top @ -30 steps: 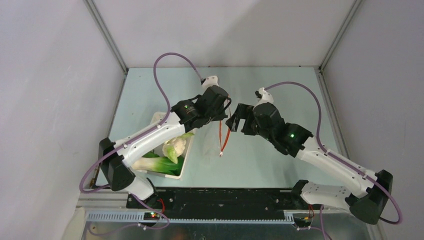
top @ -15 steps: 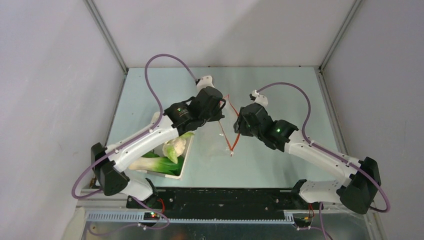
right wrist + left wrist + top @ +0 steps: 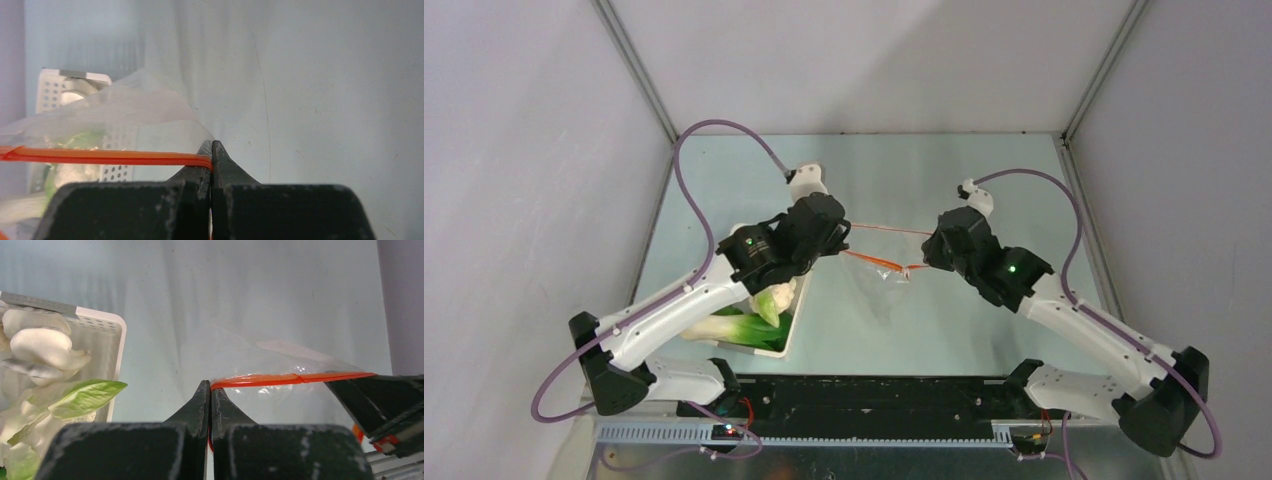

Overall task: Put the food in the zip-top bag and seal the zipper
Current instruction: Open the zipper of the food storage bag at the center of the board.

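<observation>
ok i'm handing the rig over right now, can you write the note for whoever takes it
Left gripper: shut on one side of the bag's mouth.
Right gripper: shut on the other side; the strip spans between the two.
Zip-top bag: hangs from the strip, looks empty.
Food: all in the white basket, none in the bag.
Done: bag gripped at both sides of its mouth, which is pulled open.
Left: load the food, seal the zipper.
</observation>
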Motion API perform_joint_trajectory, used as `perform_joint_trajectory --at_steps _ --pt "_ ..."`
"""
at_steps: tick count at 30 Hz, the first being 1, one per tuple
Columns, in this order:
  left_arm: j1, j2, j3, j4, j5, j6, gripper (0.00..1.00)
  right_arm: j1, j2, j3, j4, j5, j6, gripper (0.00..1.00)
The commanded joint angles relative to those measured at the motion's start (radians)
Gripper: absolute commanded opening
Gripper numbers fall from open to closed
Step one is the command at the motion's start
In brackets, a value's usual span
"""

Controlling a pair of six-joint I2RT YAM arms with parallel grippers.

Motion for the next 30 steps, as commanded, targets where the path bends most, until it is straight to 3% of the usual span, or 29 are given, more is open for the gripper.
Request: perform_joint_trajectory --at_steps 1,5,9,11,12,13,14,15,23,26,30 --pt "0.034 -0.056 0.0 -0.069 -0.208 0.04 0.0 -0.071 -0.083 -0.06 -0.068 0.072 -0.037 0.0" --pt "0.034 -0.032 -0.016 0.059 -0.045 0.127 0.02 -0.052 -0.109 -0.08 0.012 0.005 -0.107 0.0" --pt "0.034 -0.004 -0.03 0.196 0.159 0.181 0.17 -0.034 -0.109 -0.076 0.065 0.006 -0.125 0.0" --pt "0.034 0.013 -0.018 0.235 0.239 0.21 0.4 -0.028 -0.107 -0.056 0.059 0.026 -0.136 0.0" --pt "0.033 0.019 -0.011 0.243 0.285 0.222 0.64 -0.026 -0.106 -0.038 0.043 0.05 -0.14 0.0" --pt "0.034 0.028 0.008 0.257 0.31 0.238 0.73 -0.022 -0.105 -0.026 0.033 0.064 -0.149 0.0" --pt "0.033 0.034 0.018 0.265 0.358 0.246 0.89 -0.022 -0.105 -0.005 0.01 0.095 -0.155 0.0" --pt "0.034 0.043 0.038 0.28 0.379 0.257 0.97 -0.022 -0.105 0.004 0.0 0.11 -0.165 0.0" --pt "0.034 0.058 0.143 0.293 0.548 0.293 1.0 -0.023 -0.095 0.159 -0.173 0.282 -0.235 0.0" --pt "0.034 0.019 0.13 0.276 0.539 0.296 1.0 -0.026 -0.1 0.211 -0.231 0.356 -0.265 0.0" --pt "0.034 -0.065 0.057 0.198 0.417 0.269 1.0 -0.026 -0.104 0.229 -0.301 0.432 -0.265 0.0"
